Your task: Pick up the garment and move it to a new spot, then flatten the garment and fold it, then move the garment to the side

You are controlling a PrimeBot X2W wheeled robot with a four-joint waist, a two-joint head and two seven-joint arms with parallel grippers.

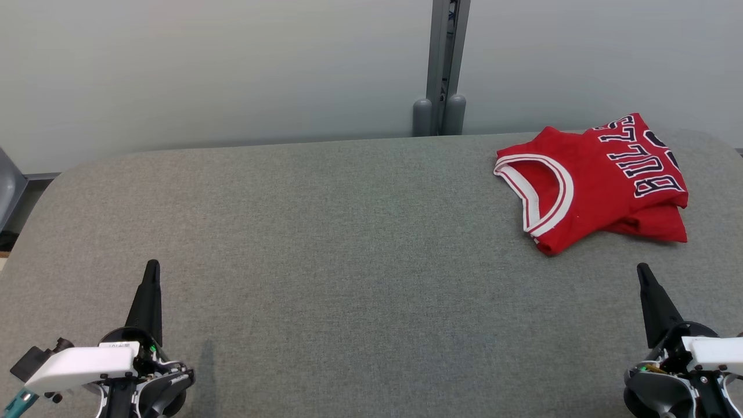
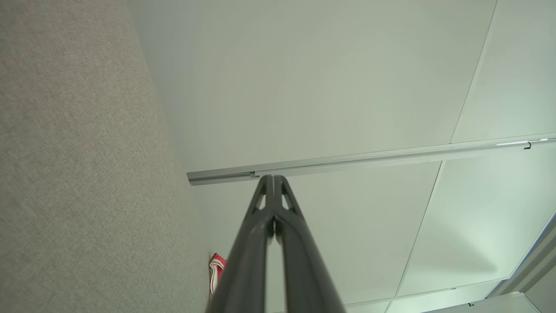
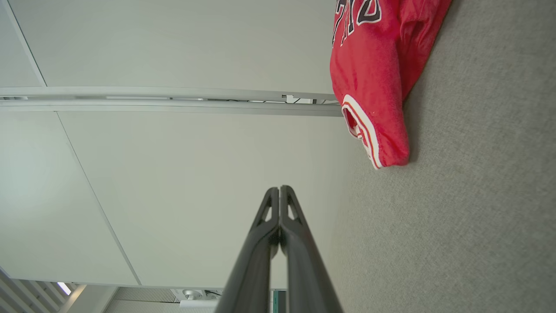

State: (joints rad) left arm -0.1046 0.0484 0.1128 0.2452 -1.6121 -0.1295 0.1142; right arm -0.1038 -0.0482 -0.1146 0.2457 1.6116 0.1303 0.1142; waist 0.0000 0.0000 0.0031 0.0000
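The garment (image 1: 598,180) is a red sleeveless jersey with white trim and dark lettering, lying folded at the far right of the grey table (image 1: 325,232). Its folded edge shows large in the right wrist view (image 3: 378,74), and a small red corner of it peeks out in the left wrist view (image 2: 216,266). My left gripper (image 1: 152,268) rests at the near left, shut and empty, far from the jersey. Shut and empty too, my right gripper (image 1: 643,271) stands at the near right, a short way in front of the jersey and apart from it. Both pairs of tips (image 2: 273,178) (image 3: 279,190) meet.
A pale wall runs behind the table, with a grey metal post (image 1: 444,64) at its middle. The table's rounded far edge lies just behind the jersey. A grey chair part (image 1: 8,191) shows at the far left.
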